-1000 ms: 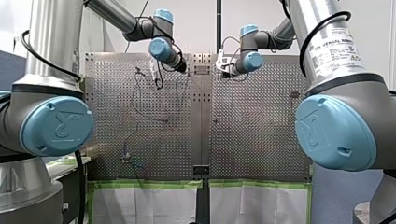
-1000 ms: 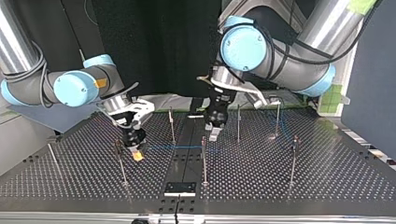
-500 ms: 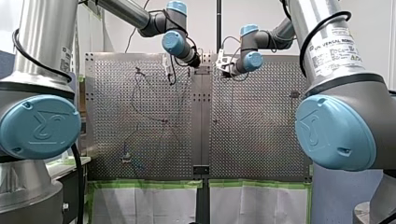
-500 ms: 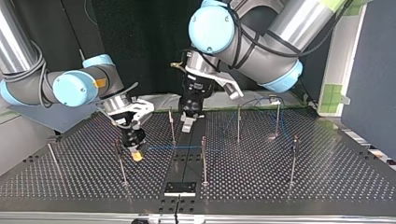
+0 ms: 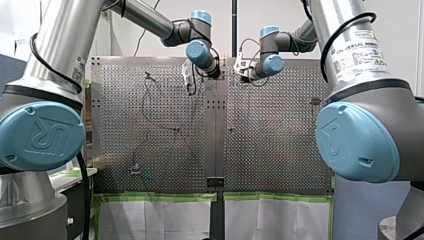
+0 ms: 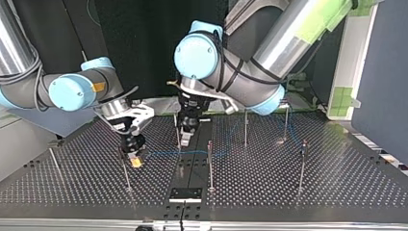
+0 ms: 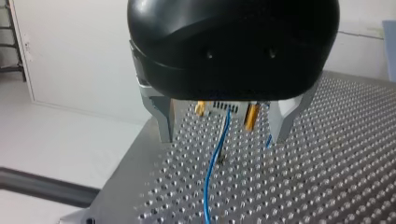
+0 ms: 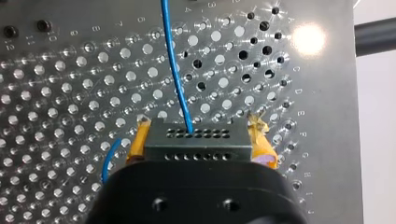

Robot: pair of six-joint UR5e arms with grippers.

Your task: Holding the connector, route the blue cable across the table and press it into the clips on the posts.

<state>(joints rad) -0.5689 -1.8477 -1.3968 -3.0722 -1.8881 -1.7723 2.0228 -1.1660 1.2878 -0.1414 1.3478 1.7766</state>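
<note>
My right gripper [image 8: 198,135] is clamped on the black connector [image 8: 194,141], with a yellow pad [image 8: 138,142] at each side. The right wrist view best shows the connector's rows of holes and the blue cable [image 8: 175,65] leaving one of them. Only the left wrist view shows my left gripper [image 7: 224,128] with its metal fingers [image 7: 161,119] apart. The cable runs between them and touches neither, as far as I can see.

The top view adds the cable's run low over the perforated table [image 6: 337,178], from my right gripper past thin upright posts [image 6: 210,166]. My left gripper is just beside one of them.

The front view shows green tape [image 5: 160,197] along the table's edge. A white wall [image 7: 70,56] stands beyond the table in the left wrist view, and a dark curtain [image 6: 144,48] hangs behind the arms in the top view.
</note>
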